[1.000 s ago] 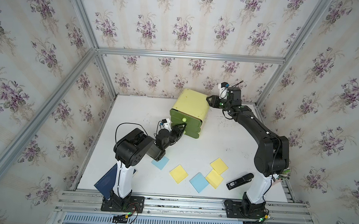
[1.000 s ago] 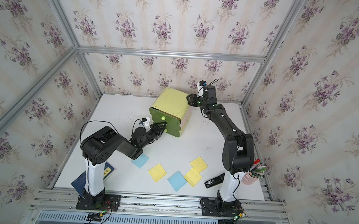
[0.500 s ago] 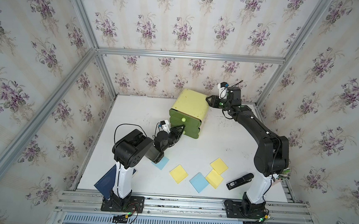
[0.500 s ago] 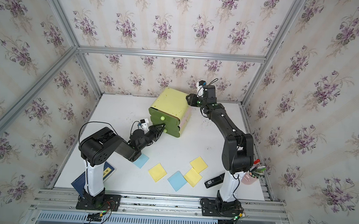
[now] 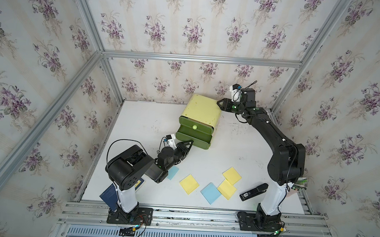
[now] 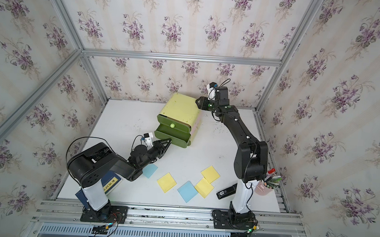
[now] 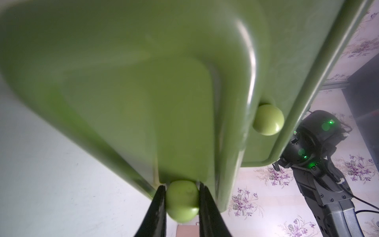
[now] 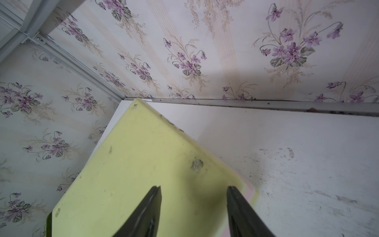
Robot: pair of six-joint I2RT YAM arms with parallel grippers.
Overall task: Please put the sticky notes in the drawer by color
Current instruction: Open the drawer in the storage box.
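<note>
1. Five notes (image 5: 189,184) lie on the bench (image 5: 138,124), three yellow and two blue, all well apart from the cabinet (image 5: 202,109). No pink ones show; they may already be inside, but I cannot tell.
2. Sorting the yellow and blue is still to do, judging by how they lie.
3. Left gripper (image 7: 181,188) is clamped tight on the knob (image 7: 182,202) of a lower drawer (image 5: 193,138), which stands slightly out of the casing.
4. Right gripper (image 8: 193,189) has its jaws parted and holds nothing, over the cabinet's rear top corner. Whether it touches is unclear.
</note>
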